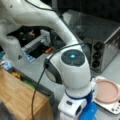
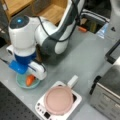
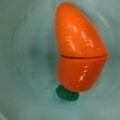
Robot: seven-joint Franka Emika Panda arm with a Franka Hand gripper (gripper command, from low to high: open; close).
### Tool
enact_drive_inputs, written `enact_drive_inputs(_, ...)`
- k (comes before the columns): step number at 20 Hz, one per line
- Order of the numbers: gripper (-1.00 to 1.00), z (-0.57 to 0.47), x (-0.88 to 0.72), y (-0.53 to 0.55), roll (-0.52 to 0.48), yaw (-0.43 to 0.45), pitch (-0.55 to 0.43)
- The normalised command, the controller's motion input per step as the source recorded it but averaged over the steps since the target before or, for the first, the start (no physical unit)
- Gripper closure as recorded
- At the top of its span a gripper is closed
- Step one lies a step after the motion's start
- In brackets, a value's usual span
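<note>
The carrot is lying in a pale teal bowl, and in the wrist view its long axis is running nearly top to bottom with a slight lean: the rounded orange tip is pointing up and a little left, while the green stub is sitting at the lower end. A seam is crossing the carrot about midway, splitting it into two halves that are touching. In a front view the carrot is showing as an orange patch inside the bowl, which is resting on the grey worktop at that view's lower left. I cannot make out the fingers in any view, so I cannot tell how wide they are standing, but they are not gripping the carrot; the wrist camera is looking straight down on it, which suggests the carrot is lying directly beneath the gripper. The arm is bending over from a front view's top, its wrist section pointing downward above the bowl, with a blue-lit cap facing up. Just beside the bowl, towards that view's right, a pink pan is sitting on a white hob. A metal box is standing well apart.
</note>
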Motion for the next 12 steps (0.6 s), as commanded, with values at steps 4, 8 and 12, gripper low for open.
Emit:
enact_drive_inputs(4,-1.0,0.06,0.3,-0.18,-0.09,-0.056,0.144)
enact_drive_inputs(8,-1.0,0.12,0.31,-0.13,-0.088,-0.034,0.142)
enact_drive_inputs(12,-1.0,0.12,0.29,-0.07,-0.109,-0.038,0.145)
